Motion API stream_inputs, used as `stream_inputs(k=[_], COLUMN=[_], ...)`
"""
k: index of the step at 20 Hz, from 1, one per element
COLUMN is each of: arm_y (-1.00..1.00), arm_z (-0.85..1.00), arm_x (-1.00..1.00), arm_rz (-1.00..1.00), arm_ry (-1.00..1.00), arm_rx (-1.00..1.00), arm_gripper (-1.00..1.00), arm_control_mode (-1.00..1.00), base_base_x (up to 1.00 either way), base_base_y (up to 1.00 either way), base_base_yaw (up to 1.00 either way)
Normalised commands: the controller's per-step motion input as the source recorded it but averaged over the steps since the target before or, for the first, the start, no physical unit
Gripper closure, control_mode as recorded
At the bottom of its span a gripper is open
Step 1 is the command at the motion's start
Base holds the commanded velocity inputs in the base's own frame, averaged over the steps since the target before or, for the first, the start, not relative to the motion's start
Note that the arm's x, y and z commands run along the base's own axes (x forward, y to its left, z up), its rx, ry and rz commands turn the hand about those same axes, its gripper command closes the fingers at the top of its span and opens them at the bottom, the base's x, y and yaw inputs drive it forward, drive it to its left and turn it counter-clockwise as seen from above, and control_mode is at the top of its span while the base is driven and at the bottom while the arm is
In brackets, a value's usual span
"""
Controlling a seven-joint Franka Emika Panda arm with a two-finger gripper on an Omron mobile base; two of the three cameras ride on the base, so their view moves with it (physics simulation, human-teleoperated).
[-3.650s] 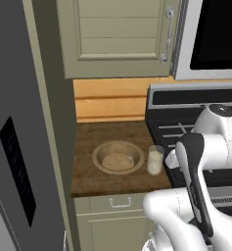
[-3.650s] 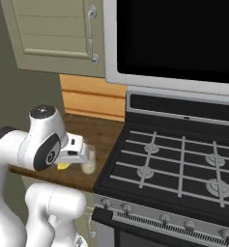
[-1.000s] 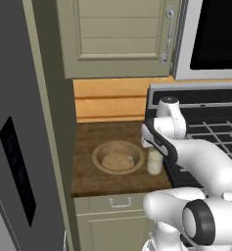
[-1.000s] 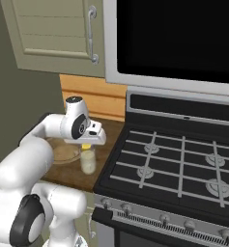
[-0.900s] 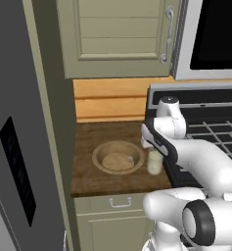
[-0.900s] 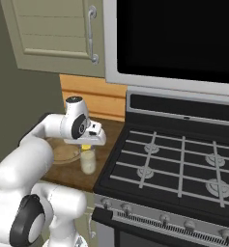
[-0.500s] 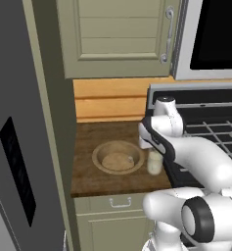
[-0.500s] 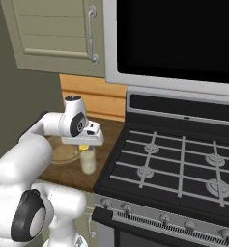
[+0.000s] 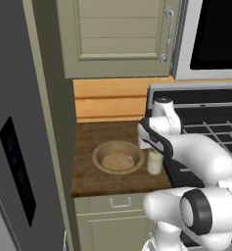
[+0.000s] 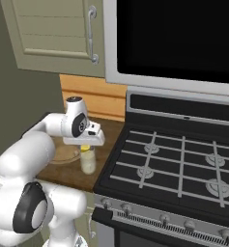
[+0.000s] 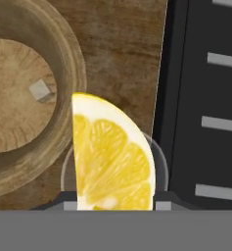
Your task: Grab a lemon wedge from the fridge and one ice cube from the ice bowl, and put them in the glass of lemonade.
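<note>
My gripper (image 11: 115, 198) is shut on the lemon wedge (image 11: 110, 157), a bright yellow slice that fills the middle of the hand view. Straight below it stands the glass of lemonade (image 11: 155, 159), its clear rim showing around the wedge. From the base views, the gripper (image 10: 86, 144) hovers just above the glass (image 10: 88, 163) (image 9: 154, 162), with a bit of the yellow wedge (image 10: 85, 147) under the hand. The tan ice bowl (image 9: 117, 158) (image 11: 68, 59) sits left of the glass, with one ice cube (image 11: 39, 90) in it. The grey fridge (image 9: 14, 122) stands at the left.
A black gas stove (image 10: 174, 164) with grates adjoins the wooden counter (image 9: 88, 171) on the right, close beside the glass. Beige-green cabinets (image 9: 117, 34) and a microwave (image 10: 174, 38) hang above. A drawer (image 9: 117, 202) lies below the counter.
The arm has shifted a little from beside the glass to above it, carrying the wedge. In the last second the hand edged slightly left over the glass.
</note>
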Motion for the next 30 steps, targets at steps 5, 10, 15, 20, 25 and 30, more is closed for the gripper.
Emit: stream_inputs(k=[5, 10, 15, 20, 25, 30], arm_y=[-0.02, 0.00, 0.00, 0.00, 0.00, 0.00], arm_z=[-0.09, 0.00, -0.13, -0.01, 0.00, 0.00], arm_x=[-0.08, -0.10, 0.00, 0.00, 0.00, 0.00], arm_rz=[0.00, 0.00, 0.00, 0.00, 0.00, 0.00], arm_ry=[-0.05, -0.10, -0.01, 0.00, 0.00, 0.00], arm_rx=[0.00, 0.00, 0.00, 0.00, 0.00, 0.00], arm_gripper=[1.00, 1.00, 1.00, 1.00, -1.00, -1.00], arm_control_mode=[-1.00, -1.00, -1.00, -1.00, -1.00, -1.00], base_base_x=[0.00, 0.00, 0.00, 0.00, 0.00, 0.00], base_base_y=[0.00, 0.00, 0.00, 0.00, 0.00, 0.00], base_base_yaw=[0.00, 0.00, 0.00, 0.00, 0.00, 0.00])
